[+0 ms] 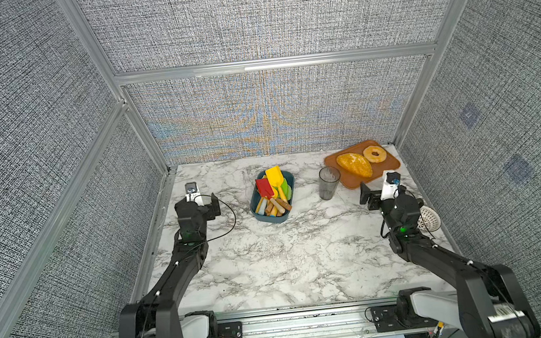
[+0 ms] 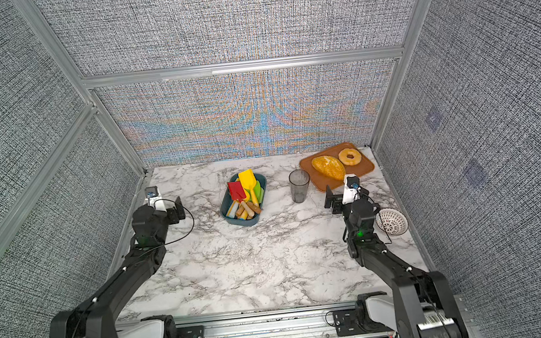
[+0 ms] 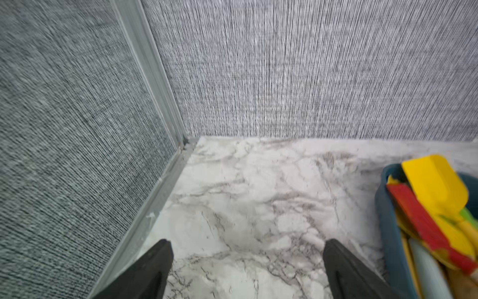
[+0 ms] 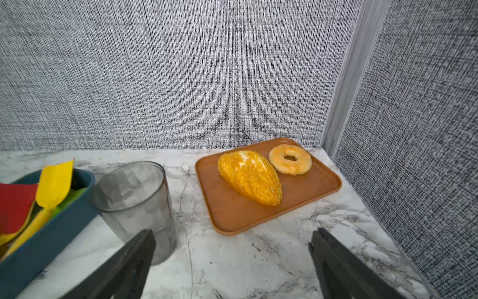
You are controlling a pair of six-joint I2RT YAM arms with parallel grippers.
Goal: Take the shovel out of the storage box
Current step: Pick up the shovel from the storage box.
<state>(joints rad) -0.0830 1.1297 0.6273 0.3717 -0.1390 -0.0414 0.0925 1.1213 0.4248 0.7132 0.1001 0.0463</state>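
The yellow shovel (image 1: 275,175) lies topmost in the blue box (image 1: 269,219), blade at its far end, overlapping a red shovel (image 1: 263,187) among crowded handles. The left tool (image 3: 247,243) and right tool (image 4: 232,233) hang spread wide and empty, well away. A grab could snag neighbouring toys, drag the box, or, coming from the right, tip the cup (image 1: 328,182).

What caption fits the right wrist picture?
Open right tool near grey cup; bread and doughnut on orange tray.
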